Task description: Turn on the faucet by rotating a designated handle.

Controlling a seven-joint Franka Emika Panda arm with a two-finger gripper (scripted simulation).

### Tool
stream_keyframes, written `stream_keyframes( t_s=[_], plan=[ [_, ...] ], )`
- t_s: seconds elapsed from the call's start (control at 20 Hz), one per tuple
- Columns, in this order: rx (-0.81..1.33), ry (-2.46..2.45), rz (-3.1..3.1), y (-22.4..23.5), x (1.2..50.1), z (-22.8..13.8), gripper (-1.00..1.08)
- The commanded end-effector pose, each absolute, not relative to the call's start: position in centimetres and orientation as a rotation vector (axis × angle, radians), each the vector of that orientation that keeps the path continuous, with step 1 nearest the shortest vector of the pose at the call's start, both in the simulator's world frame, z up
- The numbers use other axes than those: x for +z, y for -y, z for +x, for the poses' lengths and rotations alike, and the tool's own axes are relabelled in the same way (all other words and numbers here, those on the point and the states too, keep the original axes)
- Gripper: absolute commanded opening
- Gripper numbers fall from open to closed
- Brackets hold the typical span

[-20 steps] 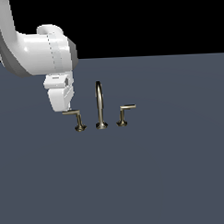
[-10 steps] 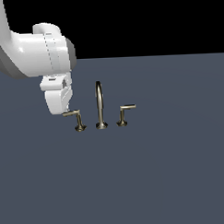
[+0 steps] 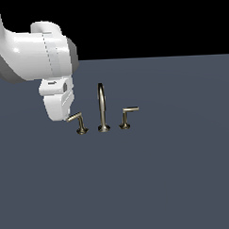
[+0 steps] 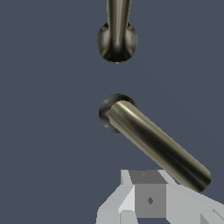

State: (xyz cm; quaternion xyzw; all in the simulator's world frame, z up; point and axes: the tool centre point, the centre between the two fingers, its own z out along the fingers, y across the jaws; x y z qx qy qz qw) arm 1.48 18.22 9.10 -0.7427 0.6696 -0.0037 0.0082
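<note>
On the worktop point(image 3: 176, 179) stands one faucet point(image 3: 103, 112): one spout point(image 3: 102, 105) between two handles. The end effector point(image 3: 57, 107) is at the tip of the designated handle point(image 3: 78, 121). I cannot tell if it is open or closed.

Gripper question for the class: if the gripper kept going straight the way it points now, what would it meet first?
Most likely the bar of the designated handle, whose end lies right at the gripper; depth is unclear, so it might pass beside it to the floor.

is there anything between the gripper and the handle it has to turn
Nothing visible stands between them. The gripper is right at the outer end of the designated handle, on the exterior view's left. The spout and the other handle lie beyond it, away from the gripper.
</note>
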Motion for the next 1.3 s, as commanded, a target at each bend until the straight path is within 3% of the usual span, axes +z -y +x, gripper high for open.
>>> stream_keyframes(
  t_s=[0.0, 0.8, 0.9, 1.25],
  plan=[
    [-0.002, -2.098, -2.337, -18.0, 9.1, 0.0, -1.00],
    [0.000, -2.097, -2.339, -13.8, 9.1, -2.3, -1.00],
    [0.008, -2.059, -2.362, -15.9, 9.1, -2.5, -1.00],
    [0.001, -2.090, -2.343, -10.9, 9.1, -0.8, -1.00]
  ],
)
